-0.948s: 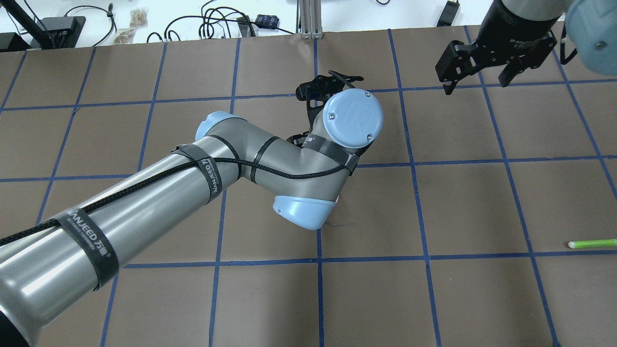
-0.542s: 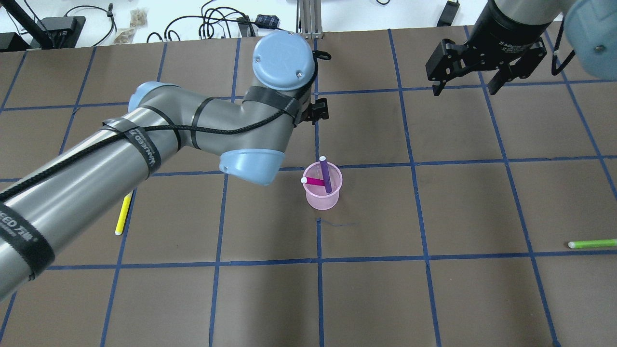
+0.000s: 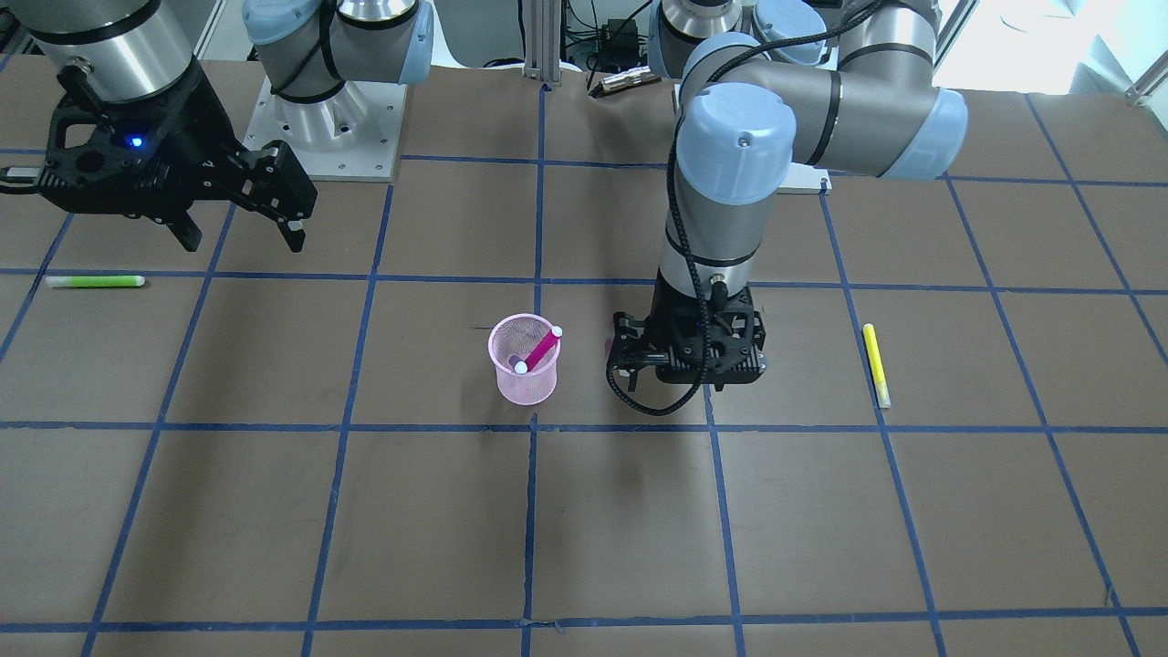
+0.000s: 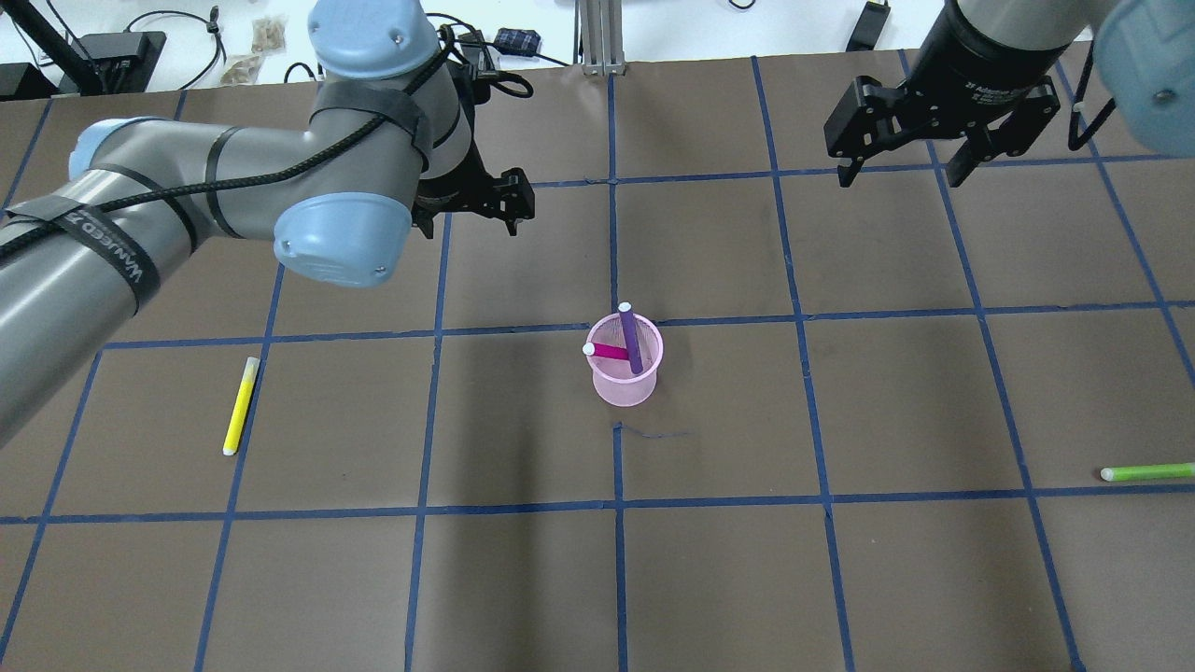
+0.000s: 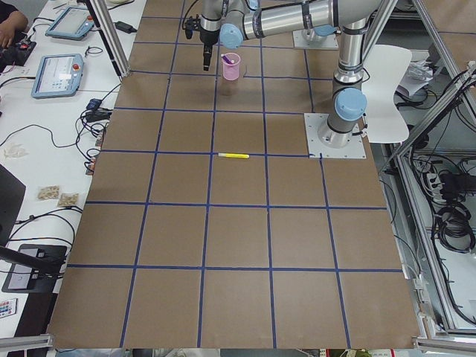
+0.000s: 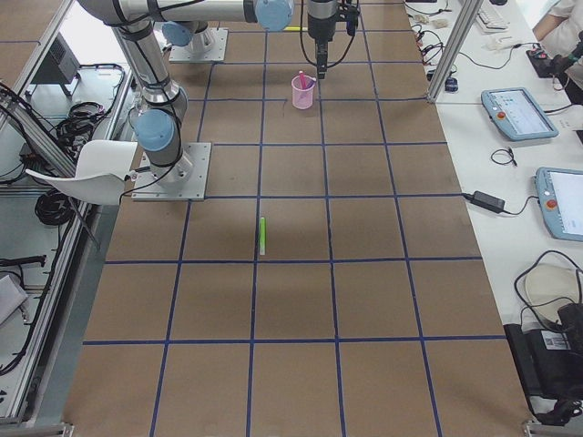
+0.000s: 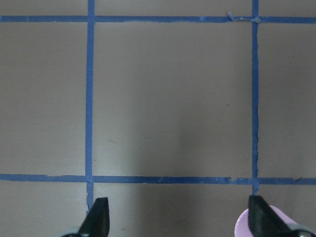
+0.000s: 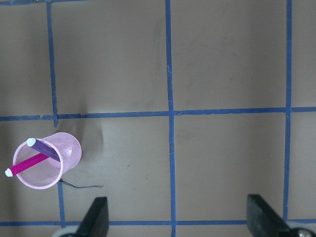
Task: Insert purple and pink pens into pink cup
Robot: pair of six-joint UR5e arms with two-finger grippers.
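The pink mesh cup (image 4: 624, 385) stands upright near the table's middle. The purple pen (image 4: 633, 341) and the pink pen (image 4: 607, 351) both lean inside it, white caps up. The cup (image 3: 523, 383) and the pink pen (image 3: 540, 349) also show in the front view. My left gripper (image 4: 467, 201) is open and empty, hanging above bare table behind and to the left of the cup; the cup's rim (image 7: 242, 228) shows beside one fingertip in its wrist view. My right gripper (image 4: 901, 168) is open and empty, high at the far right; its wrist view shows the cup (image 8: 70, 148) with both pens.
A yellow pen (image 4: 239, 406) lies on the table at the left. A green pen (image 4: 1146, 472) lies near the right edge. Blue tape lines grid the brown table. Cables and boxes sit beyond the far edge.
My left arm has swung away from over the cup, back and to the left, uncovering the cup with both pens inside. The right gripper has barely shifted.
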